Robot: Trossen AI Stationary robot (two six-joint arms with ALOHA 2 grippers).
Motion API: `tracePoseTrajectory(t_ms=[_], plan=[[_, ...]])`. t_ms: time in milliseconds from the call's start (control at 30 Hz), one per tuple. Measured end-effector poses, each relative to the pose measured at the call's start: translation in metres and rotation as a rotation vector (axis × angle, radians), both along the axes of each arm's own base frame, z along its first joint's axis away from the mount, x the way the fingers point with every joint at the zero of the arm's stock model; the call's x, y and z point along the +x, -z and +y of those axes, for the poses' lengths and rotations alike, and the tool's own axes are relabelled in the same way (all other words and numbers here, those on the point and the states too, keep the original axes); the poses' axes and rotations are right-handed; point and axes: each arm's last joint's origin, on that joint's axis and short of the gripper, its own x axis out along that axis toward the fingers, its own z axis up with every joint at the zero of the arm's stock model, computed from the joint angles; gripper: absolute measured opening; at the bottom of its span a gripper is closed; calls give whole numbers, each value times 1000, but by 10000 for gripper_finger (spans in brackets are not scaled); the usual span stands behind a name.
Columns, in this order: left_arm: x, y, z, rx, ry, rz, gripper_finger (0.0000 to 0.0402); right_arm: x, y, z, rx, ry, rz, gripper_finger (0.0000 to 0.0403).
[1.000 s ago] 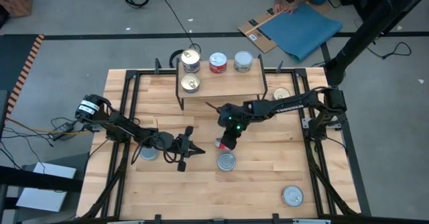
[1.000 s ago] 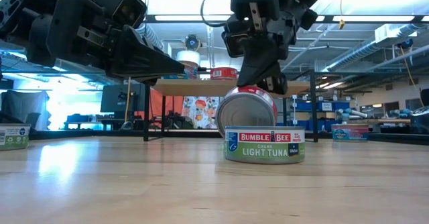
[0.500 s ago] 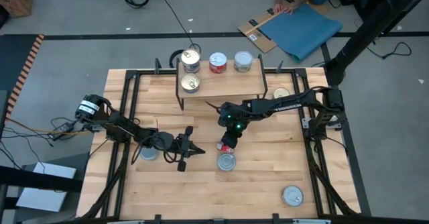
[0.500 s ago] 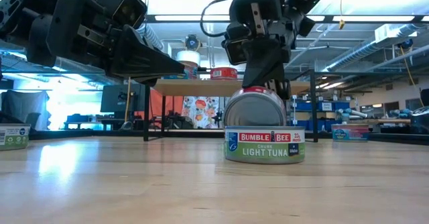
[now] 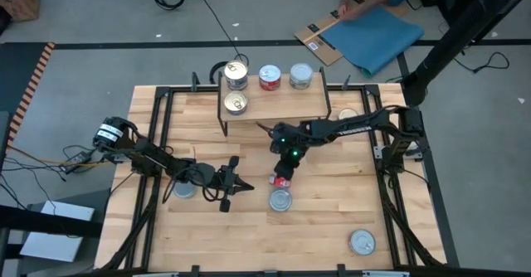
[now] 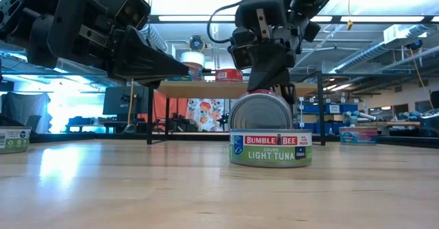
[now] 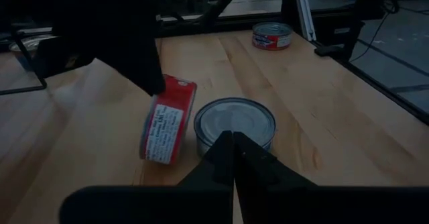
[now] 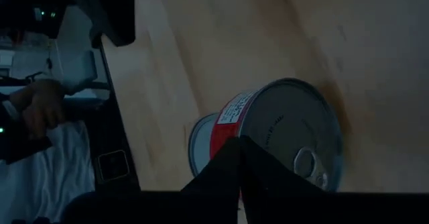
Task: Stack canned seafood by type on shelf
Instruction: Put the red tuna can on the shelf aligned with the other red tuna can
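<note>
Red-labelled tin (image 7: pixel 167 121) on edge | beside silver tin (image 7: pixel 235 122) | shelf (image 5: pixel 274 102) beyond

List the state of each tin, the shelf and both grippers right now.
Red-labelled round tin: on its edge, tilted beside the Bumble Bee tin.
Silver-topped Bumble Bee light tuna tin: flat on the table.
Light-wood wire-legged shelf: holds five upright tins.
Right gripper: shut, above the red tin.
Left gripper: shut, empty.
</note>
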Motion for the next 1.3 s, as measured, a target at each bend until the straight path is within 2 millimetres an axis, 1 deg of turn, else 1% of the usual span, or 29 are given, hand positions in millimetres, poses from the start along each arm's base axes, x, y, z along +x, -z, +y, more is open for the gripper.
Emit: tracePoseTrajectory(t_ms=[167, 400, 500, 667, 733, 800, 900, 967, 1033, 1167, 1300], plan=[[0, 0, 0, 1, 0, 3, 6, -2, 1, -8, -11, 27, 12, 43], [0, 0, 0, 1, 0, 5, 6, -2, 1, -12, -47, 35, 11, 114], [0, 1, 0, 1, 0, 5, 6, 1, -5, -13, -98, 35, 0, 147], [0, 1, 0, 1, 0, 5, 6, 8, -23, -13, -219, -5, -44, 197], [0, 1, 0, 1, 0, 6, 6, 12, -32, -8, -270, -78, -89, 214], [0, 1, 0, 1, 0, 6, 6, 15, -41, 3, -344, -180, -129, 228], [0, 1, 0, 1, 0, 6, 6, 14, -49, 24, -533, -303, -113, 242], [0, 1, 0, 1, 0, 7, 6, 11, -49, 37, -660, -371, -78, 249], [0, 1, 0, 2, 0, 8, 6, 7, -48, 48, -734, -429, -52, 254], [0, 1, 0, 2, 0, 8, 6, 5, -46, 64, -782, -472, -50, 258], [0, 1, 0, 2, 0, 7, 6, 1, -40, 69, -841, -494, -25, 255]])
